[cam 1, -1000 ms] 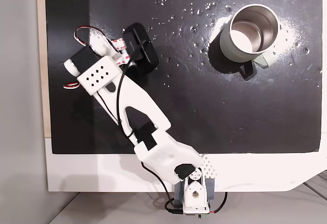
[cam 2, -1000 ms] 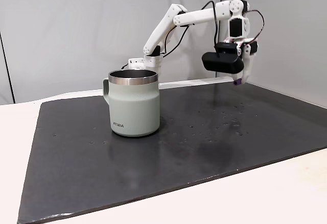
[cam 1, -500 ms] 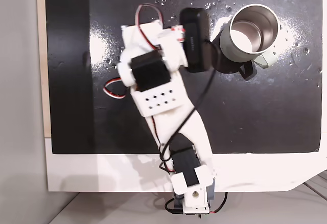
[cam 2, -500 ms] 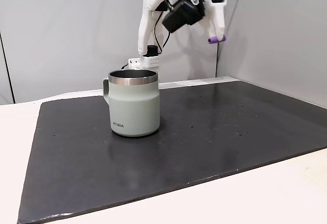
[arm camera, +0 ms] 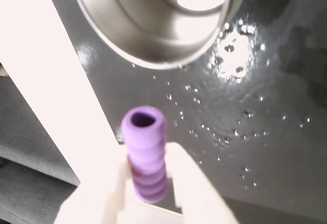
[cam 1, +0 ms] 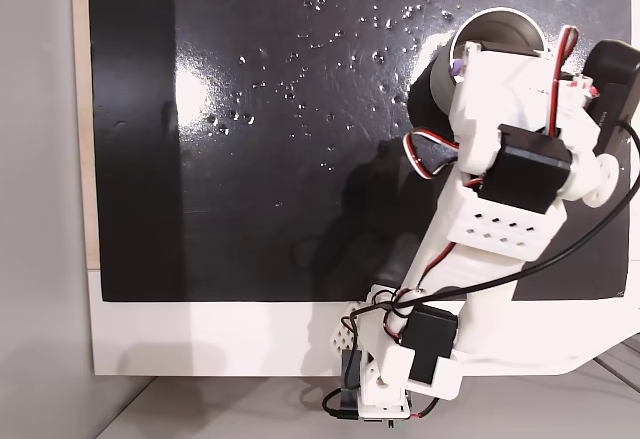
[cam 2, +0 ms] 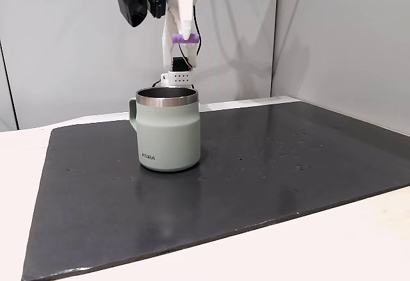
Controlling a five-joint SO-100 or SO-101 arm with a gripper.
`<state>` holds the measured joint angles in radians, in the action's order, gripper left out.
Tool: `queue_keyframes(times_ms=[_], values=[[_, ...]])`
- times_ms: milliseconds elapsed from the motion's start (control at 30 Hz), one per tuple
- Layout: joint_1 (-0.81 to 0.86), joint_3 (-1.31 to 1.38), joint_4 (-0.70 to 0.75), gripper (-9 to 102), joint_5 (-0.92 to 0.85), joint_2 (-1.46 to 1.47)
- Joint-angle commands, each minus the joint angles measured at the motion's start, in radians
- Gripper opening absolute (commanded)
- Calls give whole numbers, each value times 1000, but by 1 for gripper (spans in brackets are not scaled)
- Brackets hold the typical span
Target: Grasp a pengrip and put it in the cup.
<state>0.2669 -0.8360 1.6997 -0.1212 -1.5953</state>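
The pengrip (arm camera: 146, 155), a small purple ribbed tube with an open end, is seen in the wrist view clamped between the 2 white fingers (arm camera: 191, 183) of the gripper (arm camera: 148, 193), with its hollow tip turned toward the camera. In a fixed view from the side, the pengrip (cam 2: 182, 38) is held crosswise at the tip of the gripper (cam 2: 183, 36), well above the cup (cam 2: 168, 130) and clear of its rim. In a fixed view from above, the pengrip (cam 1: 458, 65) is seen as a small purple spot at the left edge of the gripper (cam 1: 462, 62), over the left part of the cup's rim (cam 1: 497, 16). The cup is a pale grey-green mug with a steel rim and shiny steel interior (arm camera: 153, 25), standing upright on a black mat (cam 2: 256, 172), its handle turned to the left in the side view. Small dark lettering is printed low on its wall, too small to be read with certainty. The mat is speckled with bright spots (cam 1: 300, 69) in the view from above and lies on a white table (cam 2: 320, 249). The white arm (cam 1: 500, 219) with black motors and red and black cables reaches from its base (cam 1: 380, 389) at the table's near edge, covering most of the cup from above. A black camera housing (cam 2: 131, 2) is carried beside the gripper.
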Motion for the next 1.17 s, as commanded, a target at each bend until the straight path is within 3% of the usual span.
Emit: queue_keyframes(times_ms=[0,633,833,1133], values=[[63,5,-43,0,-44,-26],[94,12,-129,0,-115,276],[95,26,-109,21,-103,276],[86,63,-67,21,-103,276]])
